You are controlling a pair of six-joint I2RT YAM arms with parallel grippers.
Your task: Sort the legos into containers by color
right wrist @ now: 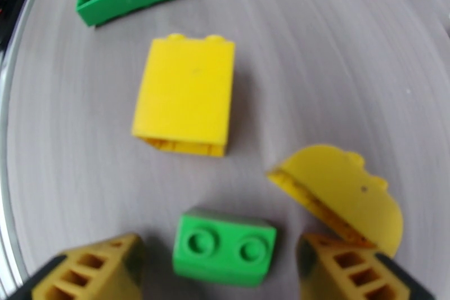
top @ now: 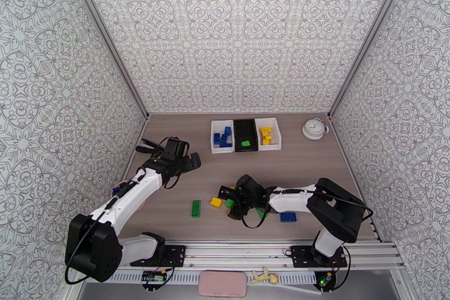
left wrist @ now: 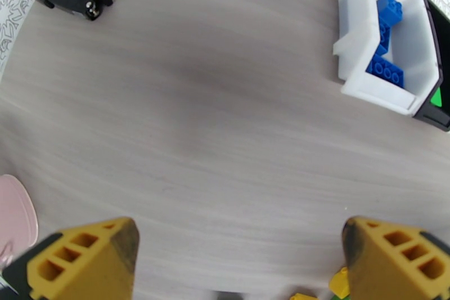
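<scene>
Glossy plastic legos point(right wrist: 185, 95), matt wood-grain table point(left wrist: 225, 126), smooth white plastic bin point(left wrist: 353, 36)

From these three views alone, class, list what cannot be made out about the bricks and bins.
- Top view: the right pincer and its arm hide most of the bricks beneath.
- Left wrist view: the black bin is cut off by the right edge, so its contents are mostly unseen.
- Top view: the blue bricks in the white bin are too small to count.

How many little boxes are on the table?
3, in a row at the far side: the left white box holding blue bricks, the black box in the middle, and the right white box holding yellow bricks.
</scene>
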